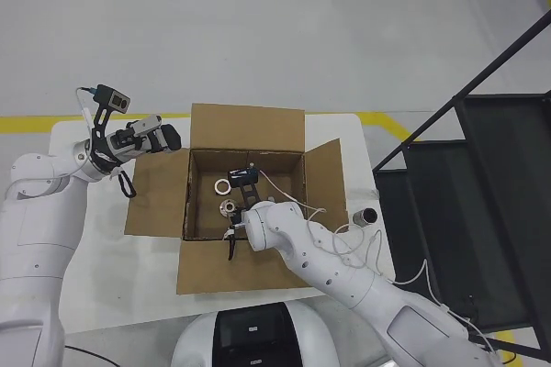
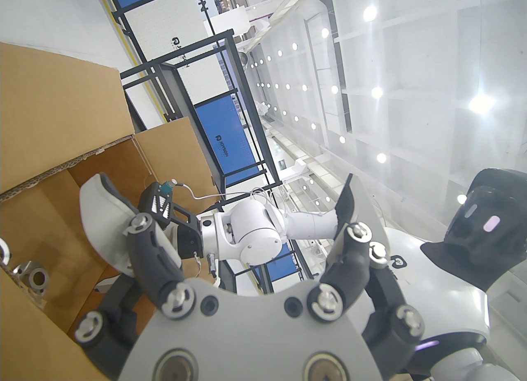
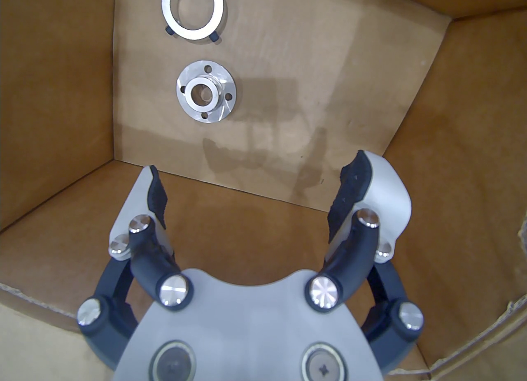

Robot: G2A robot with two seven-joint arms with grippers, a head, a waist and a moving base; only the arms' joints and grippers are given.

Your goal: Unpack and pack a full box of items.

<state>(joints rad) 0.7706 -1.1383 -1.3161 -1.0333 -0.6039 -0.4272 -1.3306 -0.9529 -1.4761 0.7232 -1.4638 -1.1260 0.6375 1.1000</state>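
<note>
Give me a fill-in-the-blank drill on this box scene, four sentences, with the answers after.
1. The cardboard box has ____ metal parts on its floor.
2. The flat ring and the flanged hub lie near each other without ____.
3. The right end effector, over the box floor, has its fingers ____.
4. The left end effector, outside the box, grips ____.

Missing words: two; touching; open; nothing.
</note>
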